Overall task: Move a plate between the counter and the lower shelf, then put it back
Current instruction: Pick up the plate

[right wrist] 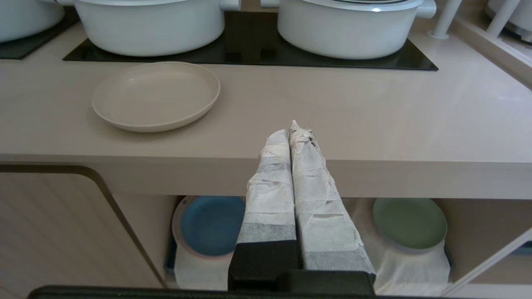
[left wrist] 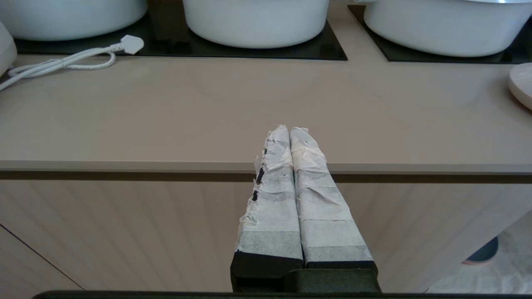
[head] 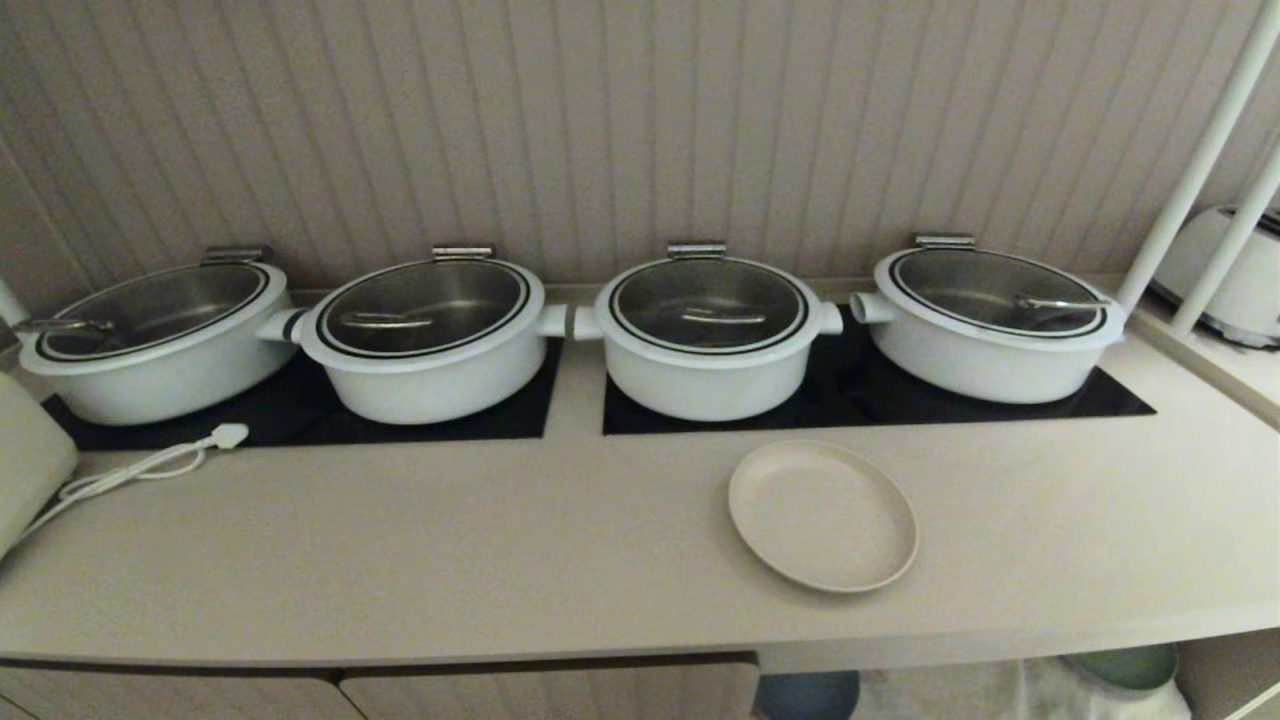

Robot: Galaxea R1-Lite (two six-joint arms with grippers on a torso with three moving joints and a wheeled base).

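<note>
Plate: the plate [head: 822, 515] was round, matte cream-beige, with a low raised rim, and empty.
Place: it lay flat on the table [head: 400, 560], just in front of the right black hob panel [head: 880, 400], near the front edge.
Writing: no brand or label could be read anywhere.
Pots: four white pots [head: 708, 335] with glass lids stood on the hob panels; metal handles showed on top of the lids.
Lower shelf: the lower shelf [right wrist: 469, 232] held a blue plate [right wrist: 210, 224] and a green plate [right wrist: 409, 222] on a white cloth [right wrist: 399, 265].
Left gripper: the left gripper [left wrist: 289, 129] hung before the table edge, taped fingers pressed together, empty.
Right gripper: the right gripper [right wrist: 290, 132] hung before the table edge above the shelf, fingers closed, empty.
</note>
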